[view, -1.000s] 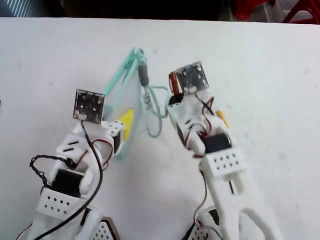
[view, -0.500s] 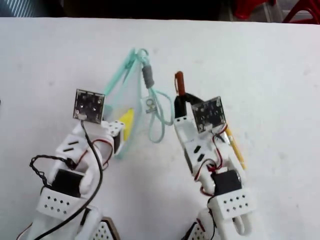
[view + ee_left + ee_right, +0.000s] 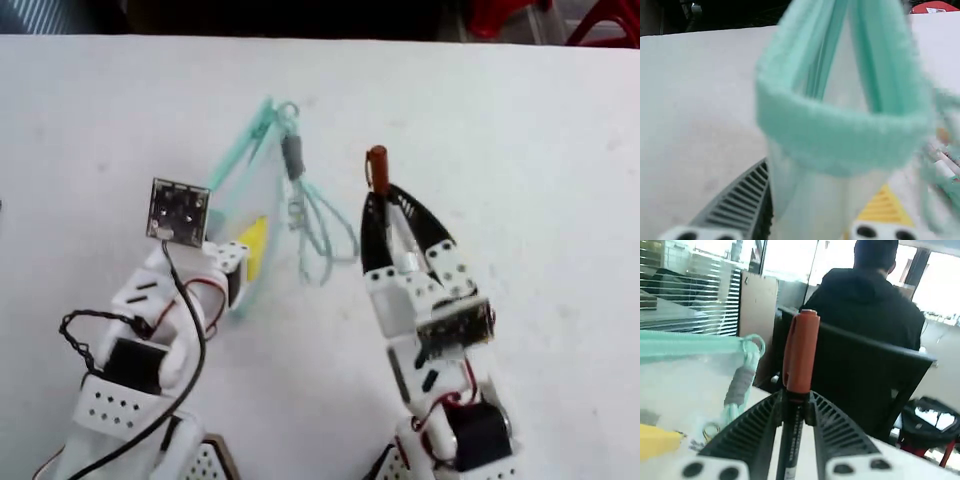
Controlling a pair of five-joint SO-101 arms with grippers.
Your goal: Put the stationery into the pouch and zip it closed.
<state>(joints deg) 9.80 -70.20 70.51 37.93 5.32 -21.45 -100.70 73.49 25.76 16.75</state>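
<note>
One pen [image 3: 800, 350], pinched in the right gripper [image 3: 793, 399], is held just right of the pouch [image 3: 250, 190], roughly parallel to its length, the pouch being clamped by the left gripper [image 3: 245, 257].

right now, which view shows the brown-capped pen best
The right wrist view: the pen stands close up, clamped in the right end effector, cap and barrel clear. The high view gives its brown cap, small, from above. The left wrist view faces the pouch.
</note>
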